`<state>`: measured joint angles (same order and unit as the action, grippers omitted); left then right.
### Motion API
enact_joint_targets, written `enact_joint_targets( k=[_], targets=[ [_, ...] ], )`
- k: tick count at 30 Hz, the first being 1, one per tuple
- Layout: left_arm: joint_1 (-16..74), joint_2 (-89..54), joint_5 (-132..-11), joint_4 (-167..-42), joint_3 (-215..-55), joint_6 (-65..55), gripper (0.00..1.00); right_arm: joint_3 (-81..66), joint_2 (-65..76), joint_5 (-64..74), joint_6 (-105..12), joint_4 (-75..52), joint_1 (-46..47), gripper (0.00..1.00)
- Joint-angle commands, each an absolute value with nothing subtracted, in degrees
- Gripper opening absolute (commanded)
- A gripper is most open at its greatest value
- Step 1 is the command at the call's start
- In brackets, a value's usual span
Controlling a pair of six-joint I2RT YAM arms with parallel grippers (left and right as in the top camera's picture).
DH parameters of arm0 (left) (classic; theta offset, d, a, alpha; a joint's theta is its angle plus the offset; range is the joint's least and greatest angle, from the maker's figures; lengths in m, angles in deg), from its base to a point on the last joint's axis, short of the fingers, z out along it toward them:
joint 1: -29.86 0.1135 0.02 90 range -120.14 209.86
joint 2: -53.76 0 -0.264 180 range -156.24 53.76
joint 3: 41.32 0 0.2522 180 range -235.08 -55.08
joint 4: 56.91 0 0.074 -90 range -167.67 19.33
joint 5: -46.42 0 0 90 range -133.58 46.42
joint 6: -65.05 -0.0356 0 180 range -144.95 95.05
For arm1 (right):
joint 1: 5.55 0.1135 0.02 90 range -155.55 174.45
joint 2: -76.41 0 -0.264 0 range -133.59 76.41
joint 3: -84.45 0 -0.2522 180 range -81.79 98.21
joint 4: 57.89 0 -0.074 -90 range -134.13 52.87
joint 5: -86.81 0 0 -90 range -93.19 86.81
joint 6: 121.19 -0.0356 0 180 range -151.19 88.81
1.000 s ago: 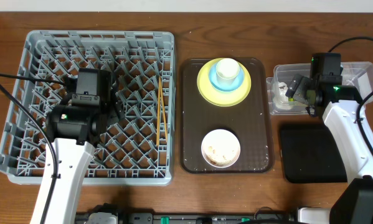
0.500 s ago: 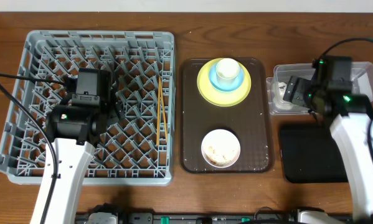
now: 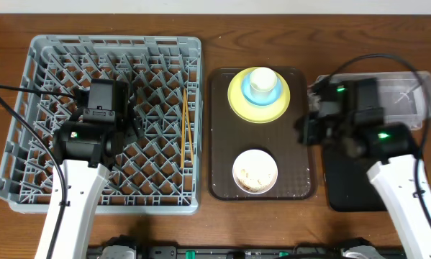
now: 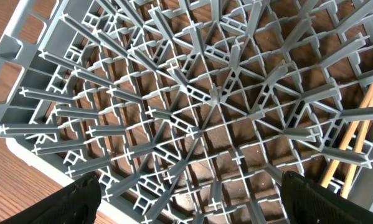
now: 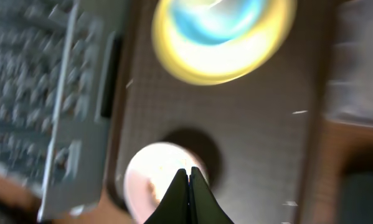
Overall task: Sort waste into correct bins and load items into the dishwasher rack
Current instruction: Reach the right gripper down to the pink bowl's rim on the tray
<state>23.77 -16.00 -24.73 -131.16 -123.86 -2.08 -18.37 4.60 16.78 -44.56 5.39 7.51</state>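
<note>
The grey dishwasher rack (image 3: 28, 155) fills the left of the table, with the wooden chopsticks (image 3: 185, 129) lying along its right side. My left gripper (image 3: 134, 119) hovers over the rack's middle, open and empty; its wrist view shows the lattice (image 4: 205, 106), the chopsticks (image 4: 359, 127) and both fingers (image 4: 80, 199) far apart. The white cup on its blue saucer (image 3: 262, 85) stands on the yellow plate (image 3: 238, 101). The white bowl (image 3: 255, 171) holds pale scraps. My right gripper (image 3: 304, 132) is shut and empty at the brown tray's right edge. In the blurred right wrist view its fingertips (image 5: 189, 196) overlap the bowl (image 5: 146, 180).
The dark brown serving tray (image 3: 222, 144) carries the plate and the bowl. The clear tub (image 3: 409, 101) sits at the back right, its left part hidden by my right arm. In front of the tub lies the black tray (image 3: 345, 183).
My right gripper left the clear tub, swung left towards the brown tray and shut. The left arm has not moved.
</note>
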Motion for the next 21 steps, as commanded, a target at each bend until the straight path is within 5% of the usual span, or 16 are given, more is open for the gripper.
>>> enact_joint_targets(
  k=[1, 21],
  targets=[
    [24.0, -16.1, -23.6, -131.5, -123.6, -1.7, 0.93, -20.2, 3.7, 18.5, -44.2, 5.5, 14.5, 0.01],
    [24.0, -16.1, -23.6, -131.5, -123.6, -1.7, 0.93, -33.0, -11.1, 10.9, -61.5, -7.4, 49.1, 0.02]
  ],
)
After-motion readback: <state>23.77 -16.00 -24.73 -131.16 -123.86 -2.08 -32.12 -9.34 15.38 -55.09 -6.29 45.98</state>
